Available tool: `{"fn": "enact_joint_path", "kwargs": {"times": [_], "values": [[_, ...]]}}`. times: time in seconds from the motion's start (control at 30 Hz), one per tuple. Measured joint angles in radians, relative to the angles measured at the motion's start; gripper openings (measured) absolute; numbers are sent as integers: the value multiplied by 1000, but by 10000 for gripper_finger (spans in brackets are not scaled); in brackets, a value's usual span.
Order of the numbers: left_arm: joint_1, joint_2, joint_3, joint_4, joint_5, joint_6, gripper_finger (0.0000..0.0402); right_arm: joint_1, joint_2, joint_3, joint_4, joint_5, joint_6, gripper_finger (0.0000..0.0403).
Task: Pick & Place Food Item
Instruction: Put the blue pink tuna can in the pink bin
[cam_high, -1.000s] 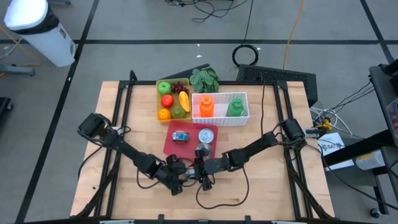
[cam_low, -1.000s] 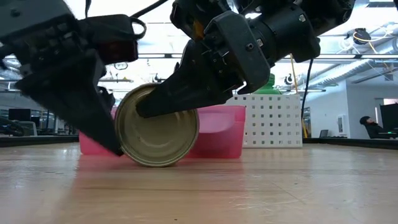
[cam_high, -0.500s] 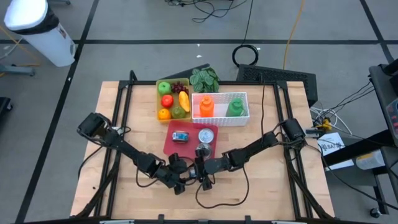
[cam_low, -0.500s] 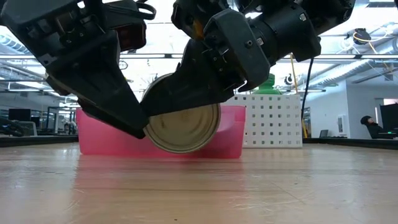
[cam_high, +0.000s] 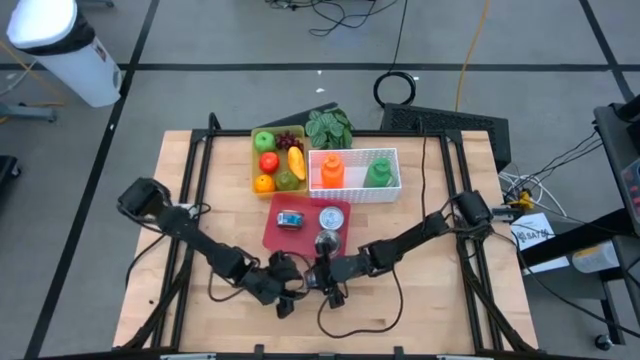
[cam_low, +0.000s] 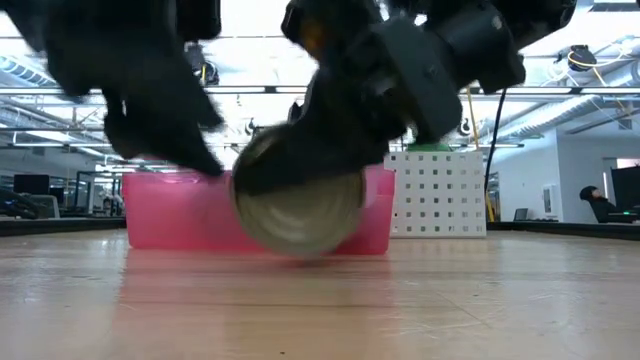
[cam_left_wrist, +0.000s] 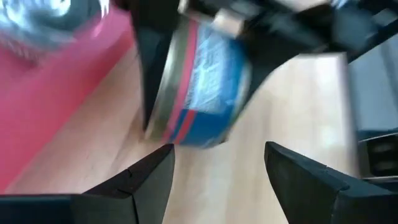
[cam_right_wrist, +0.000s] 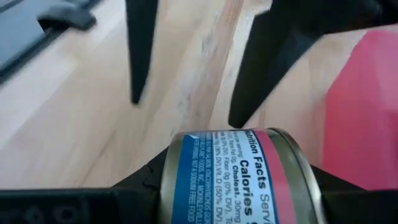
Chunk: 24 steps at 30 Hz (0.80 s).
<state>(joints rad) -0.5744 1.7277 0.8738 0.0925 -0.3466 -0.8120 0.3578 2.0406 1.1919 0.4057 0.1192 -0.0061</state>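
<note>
Holding: right tool (cam_high: 322, 279) clenched on the tin can (cam_low: 297, 205), one finger on each side of the blue and red label, as seen in the right wrist view (cam_right_wrist: 239, 180).
Can position: lying on its side, round metal end facing the low camera, lower edge at the wooden desk (cam_high: 430, 310) or just above it, cannot tell which.
Can place: near the front part of the desk, just in front of the pink tray (cam_low: 160, 215).
Left tool (cam_high: 283, 291): released, fingers apart and empty, just beside the can on its left, pointing at it; no contact visible in the left wrist view (cam_left_wrist: 205, 93).
Pink tray contents: three other cans, a blue one (cam_high: 290, 219) lying down and two (cam_high: 332, 217) showing round silver tops.
Behind the tray: white perforated basket (cam_high: 389, 189) with an orange bottle (cam_high: 332, 171) and a green bottle (cam_high: 378, 172).
Beside the basket: yellow bin (cam_high: 256, 160) with toy fruit; green leafy item (cam_high: 328, 127) behind it.
</note>
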Motion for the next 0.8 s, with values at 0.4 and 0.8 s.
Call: {"fn": "enact_joint_path", "kwargs": {"times": [0.4, 0.8], "values": [[-83, -301, 0, -2, -243, 225, 260, -19, -56, 67, 93, 147, -193, 164], [-68, -290, 0, -13, -343, 287, 260, -220, -55, 90, 41, 55, 85, 164]]}}
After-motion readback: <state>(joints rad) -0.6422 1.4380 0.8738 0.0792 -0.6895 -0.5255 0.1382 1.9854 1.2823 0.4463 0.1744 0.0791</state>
